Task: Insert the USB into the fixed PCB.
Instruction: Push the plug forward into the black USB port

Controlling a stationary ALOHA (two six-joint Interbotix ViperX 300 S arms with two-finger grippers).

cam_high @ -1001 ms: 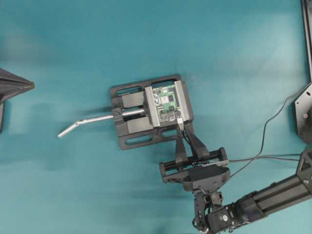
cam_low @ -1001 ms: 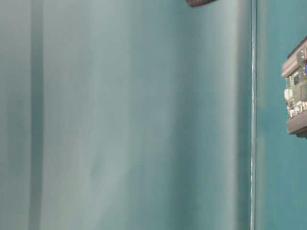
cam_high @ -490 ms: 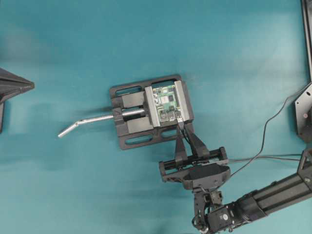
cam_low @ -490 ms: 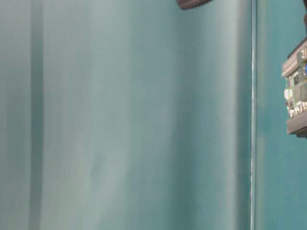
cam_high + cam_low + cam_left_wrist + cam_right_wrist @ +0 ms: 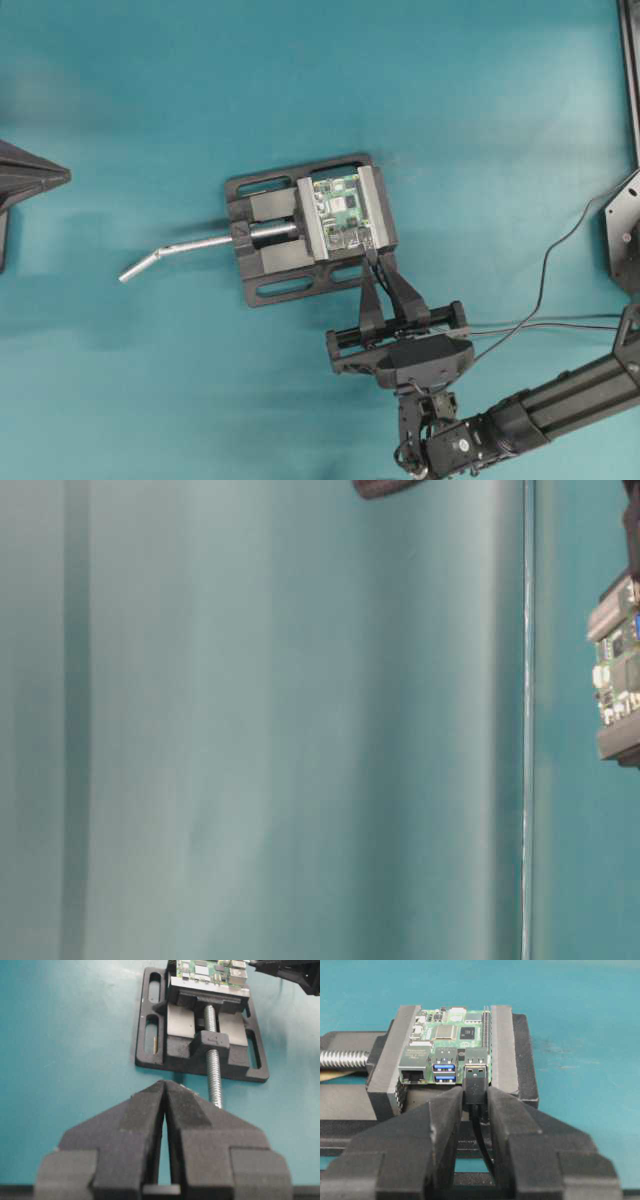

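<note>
The USB (image 5: 475, 1084) is pinched at its dark plug between the fingers of the right gripper (image 5: 475, 1102), at the centre of the right wrist view. Its silvery tip is set against the rightmost port of the fixed PCB (image 5: 451, 1045); how deep it sits cannot be told. The board is clamped in the black vise (image 5: 305, 228), mid-frame in the overhead view. The left gripper (image 5: 165, 1091) is pressed together on nothing, low in the left wrist view.
</note>
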